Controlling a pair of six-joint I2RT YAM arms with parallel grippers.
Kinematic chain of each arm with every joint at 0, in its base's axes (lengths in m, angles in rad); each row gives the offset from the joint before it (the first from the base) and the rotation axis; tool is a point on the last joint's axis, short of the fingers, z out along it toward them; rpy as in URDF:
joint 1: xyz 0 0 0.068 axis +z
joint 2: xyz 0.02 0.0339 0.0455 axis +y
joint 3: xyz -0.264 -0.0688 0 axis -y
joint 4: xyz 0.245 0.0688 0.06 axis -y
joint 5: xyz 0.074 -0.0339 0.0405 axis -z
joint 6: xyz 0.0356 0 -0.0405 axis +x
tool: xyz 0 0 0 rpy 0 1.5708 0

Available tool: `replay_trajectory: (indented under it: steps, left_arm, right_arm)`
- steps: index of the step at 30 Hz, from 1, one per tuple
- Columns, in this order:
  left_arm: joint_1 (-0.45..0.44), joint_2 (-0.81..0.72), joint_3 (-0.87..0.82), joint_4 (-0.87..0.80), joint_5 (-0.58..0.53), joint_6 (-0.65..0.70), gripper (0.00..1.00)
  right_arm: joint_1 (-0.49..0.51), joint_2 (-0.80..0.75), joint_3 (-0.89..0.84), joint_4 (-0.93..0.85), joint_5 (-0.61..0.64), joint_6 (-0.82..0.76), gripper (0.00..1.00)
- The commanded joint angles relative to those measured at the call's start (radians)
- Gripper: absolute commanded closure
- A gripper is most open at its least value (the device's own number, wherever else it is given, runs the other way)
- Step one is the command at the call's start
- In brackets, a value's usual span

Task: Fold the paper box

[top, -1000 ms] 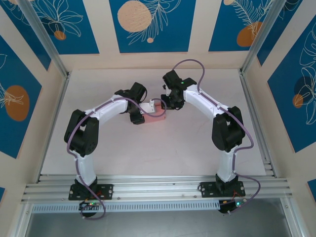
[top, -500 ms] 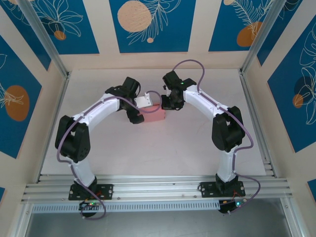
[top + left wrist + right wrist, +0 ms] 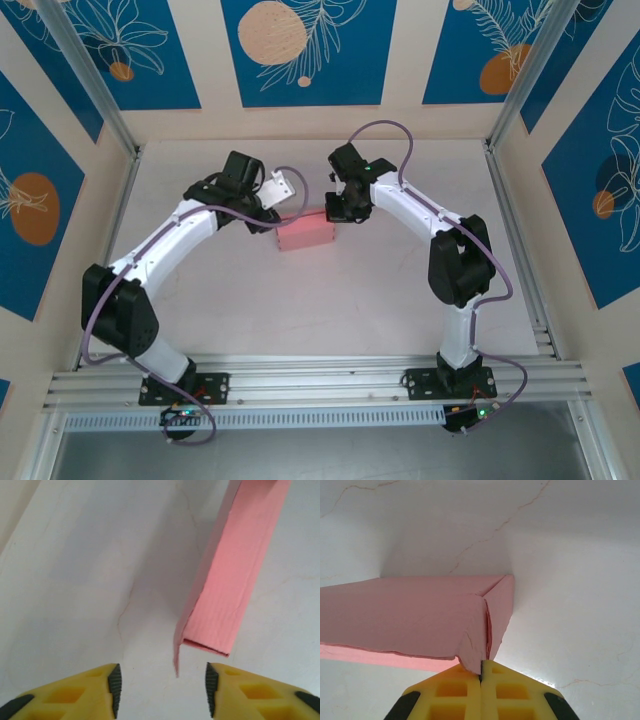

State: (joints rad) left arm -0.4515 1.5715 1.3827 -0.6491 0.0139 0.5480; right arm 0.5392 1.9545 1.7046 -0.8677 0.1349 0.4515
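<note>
The pink paper box (image 3: 305, 233) lies folded up as a small rectangular box in the middle of the white table (image 3: 400, 300). My right gripper (image 3: 333, 212) is at its right far corner. In the right wrist view the box (image 3: 410, 612) fills the left, and the right gripper (image 3: 481, 676) is shut on a small pink tab at the corner. My left gripper (image 3: 278, 205) hovers just off the box's left far end. In the left wrist view the left gripper (image 3: 163, 690) is open with bare table between its pads; the box (image 3: 235, 575) and a thin loose flap (image 3: 176, 655) lie ahead.
Aluminium rails (image 3: 300, 380) run along the near edge and posts stand at the far corners. Patterned blue and beige walls (image 3: 300, 50) close in the table on three sides. Purple cables (image 3: 385, 130) loop over both arms.
My left gripper has let go of the box's left end and risen; the left arm stretched out. The right gripper and the box stayed put.
</note>
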Motion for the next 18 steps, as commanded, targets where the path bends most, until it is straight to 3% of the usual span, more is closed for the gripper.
replay_trajectory:
  steps: [1,3,5,18]
  left_arm:
    - [0.02,0.001,0.009,-0.084,-0.042,-0.12,0.56]
    - [0.019,-0.003,-0.008,-0.099,-0.035,-0.147,0.59]
    - [0.019,-0.004,-0.034,-0.082,-0.069,-0.171,0.69]
    - [0.019,0.049,-0.044,-0.053,0.051,-0.18,0.68]
  right_arm:
    - [0.01,0.025,0.021,-0.05,0.008,-0.002,1.0]
    - [0.012,0.027,0.024,-0.049,0.007,-0.002,1.0]
    - [0.012,0.03,0.025,-0.048,0.005,-0.004,1.0]
    - [0.017,0.044,0.045,-0.059,0.005,-0.004,1.0]
